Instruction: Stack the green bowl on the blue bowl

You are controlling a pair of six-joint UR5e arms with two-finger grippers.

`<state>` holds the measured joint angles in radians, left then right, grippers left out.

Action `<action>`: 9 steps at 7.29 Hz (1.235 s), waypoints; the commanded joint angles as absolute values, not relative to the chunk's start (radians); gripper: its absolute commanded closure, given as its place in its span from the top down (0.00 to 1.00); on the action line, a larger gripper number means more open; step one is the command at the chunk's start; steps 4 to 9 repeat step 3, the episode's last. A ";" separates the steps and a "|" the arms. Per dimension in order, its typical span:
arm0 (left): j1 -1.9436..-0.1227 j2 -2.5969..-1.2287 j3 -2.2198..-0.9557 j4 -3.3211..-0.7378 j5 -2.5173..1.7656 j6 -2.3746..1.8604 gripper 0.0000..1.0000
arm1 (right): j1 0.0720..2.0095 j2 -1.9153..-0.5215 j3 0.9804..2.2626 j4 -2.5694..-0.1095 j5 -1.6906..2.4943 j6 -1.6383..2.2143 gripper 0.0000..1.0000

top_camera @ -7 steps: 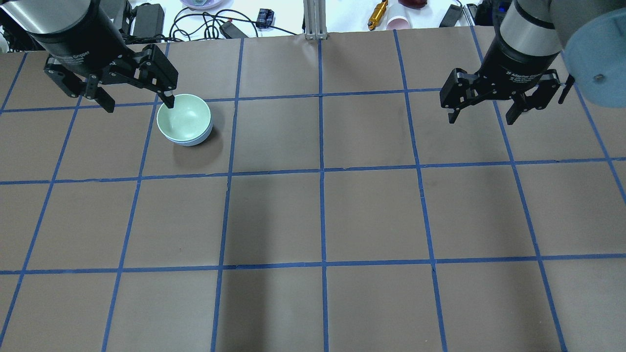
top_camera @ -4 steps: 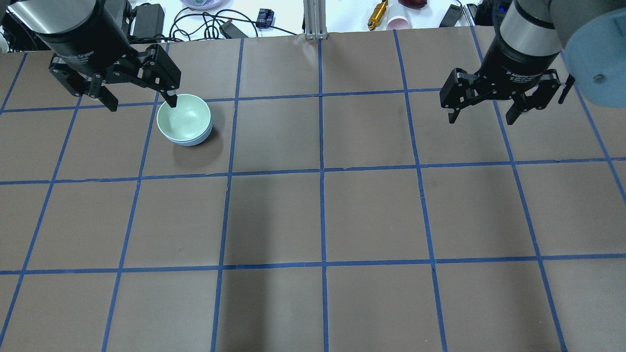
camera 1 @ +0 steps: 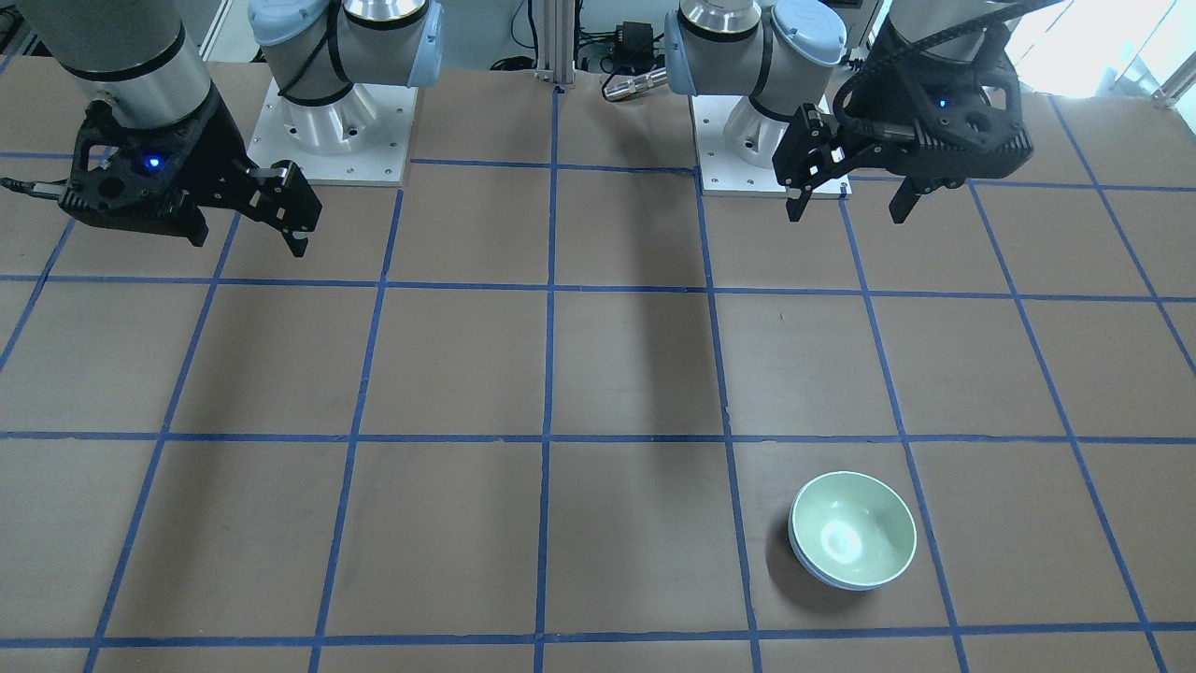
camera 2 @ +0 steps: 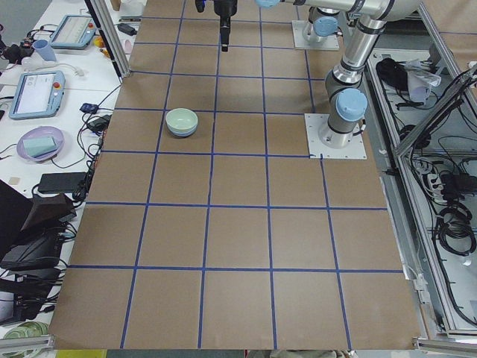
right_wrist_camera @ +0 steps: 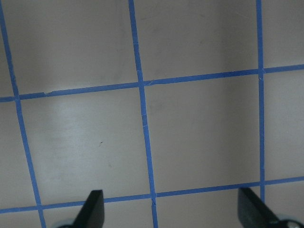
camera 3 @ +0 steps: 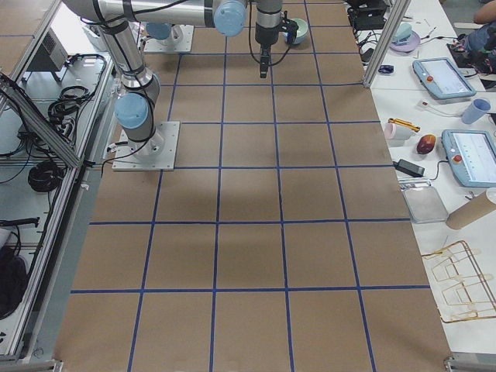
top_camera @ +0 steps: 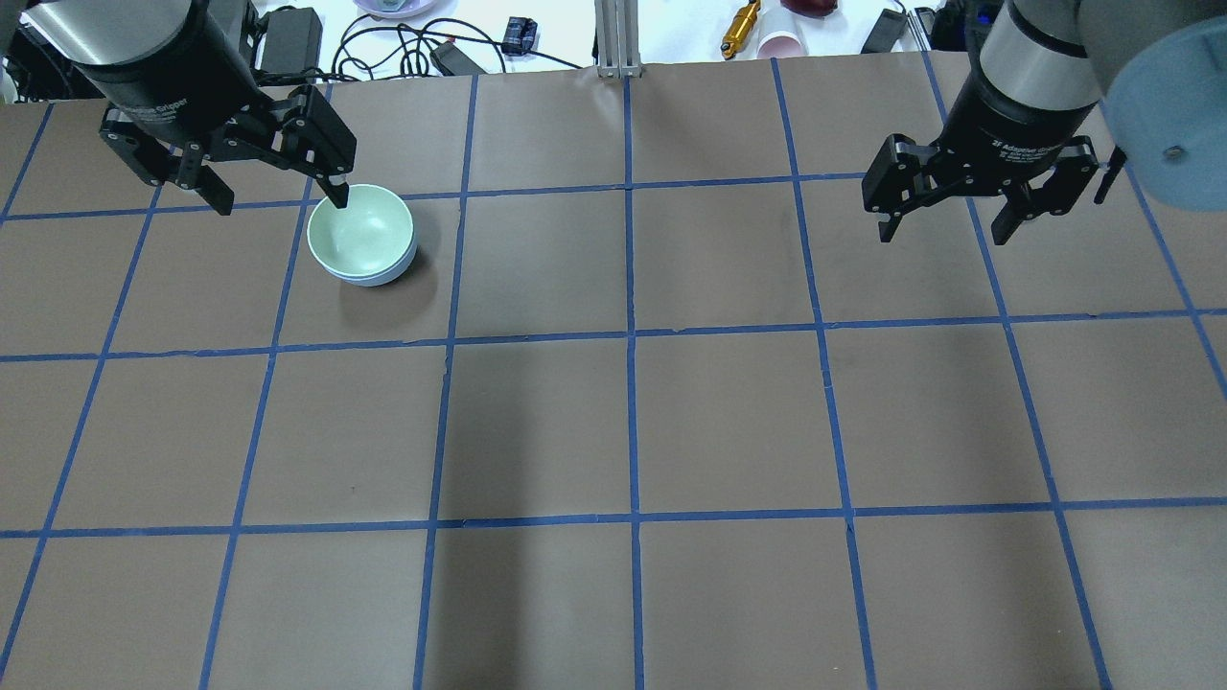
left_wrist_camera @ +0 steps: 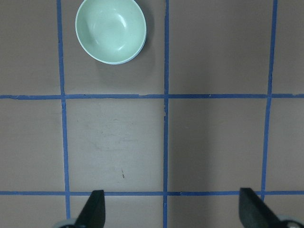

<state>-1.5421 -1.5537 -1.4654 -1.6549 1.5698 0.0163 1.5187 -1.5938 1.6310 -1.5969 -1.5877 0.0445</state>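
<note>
Green bowl sits nested in blue bowl; our left gripper and right gripper hang spread, empty. Dropping left straight down would clear the stack.

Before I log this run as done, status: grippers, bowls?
Left gripper open, empty, raised. Right gripper open, empty. Green bowl nested upright in blue bowl, neither gripper touching.
</note>
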 commanded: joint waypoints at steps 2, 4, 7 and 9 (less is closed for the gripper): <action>-1.543 -1.548 -1.465 -1.654 1.571 0.017 1.00 | 1.519 -1.594 1.631 -1.597 -1.588 0.044 1.00; -1.543 -1.546 -1.465 -1.654 1.571 0.015 1.00 | 1.519 -1.594 1.631 -1.597 -1.588 0.044 1.00; -1.543 -1.546 -1.465 -1.654 1.571 0.015 1.00 | 1.519 -1.594 1.631 -1.597 -1.588 0.044 1.00; -1.543 -1.546 -1.465 -1.654 1.571 0.015 1.00 | 1.519 -1.594 1.631 -1.597 -1.588 0.044 1.00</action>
